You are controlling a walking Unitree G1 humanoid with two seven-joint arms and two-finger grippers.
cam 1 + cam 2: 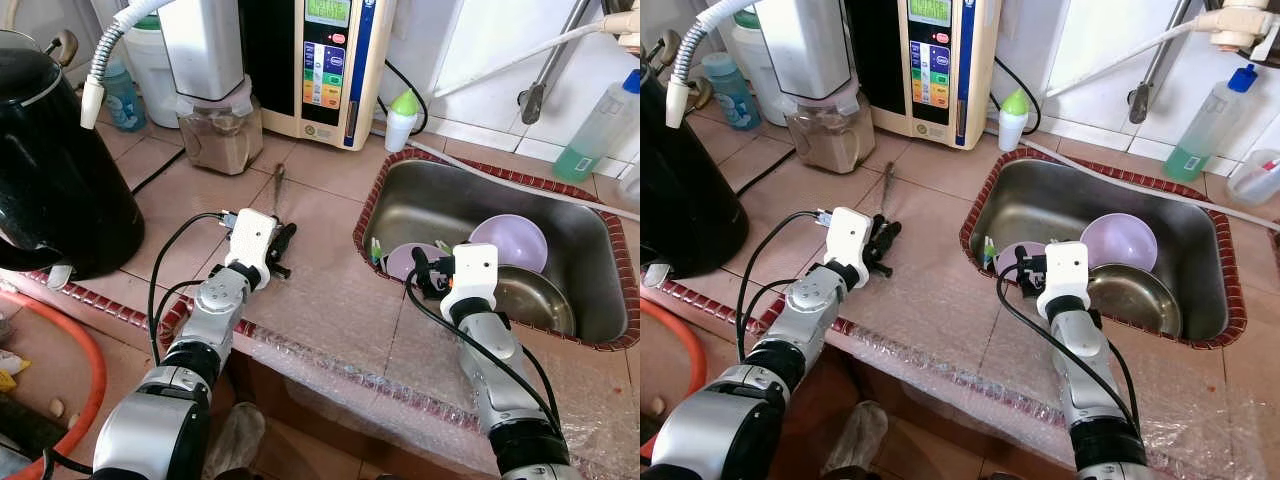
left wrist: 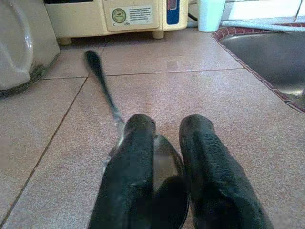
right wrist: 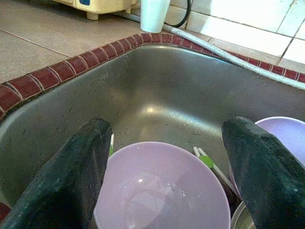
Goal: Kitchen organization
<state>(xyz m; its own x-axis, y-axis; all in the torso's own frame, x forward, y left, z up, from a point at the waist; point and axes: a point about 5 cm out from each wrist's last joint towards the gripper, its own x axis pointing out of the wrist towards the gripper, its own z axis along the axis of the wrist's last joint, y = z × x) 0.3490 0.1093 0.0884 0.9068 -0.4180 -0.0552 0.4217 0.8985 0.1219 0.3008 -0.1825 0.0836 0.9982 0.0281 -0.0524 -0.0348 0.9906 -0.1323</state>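
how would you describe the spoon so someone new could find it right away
Start at the steel sink set in the pink tiled counter, then look to its left. The spoon lies flat there, its dark handle pointing at the cream water machine. The left gripper pinches its bowl.

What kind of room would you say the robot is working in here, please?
Most likely a home kitchen: a steel sink holds lilac bowls, a spoon lies on the tiled counter, and a black kettle stands nearby.
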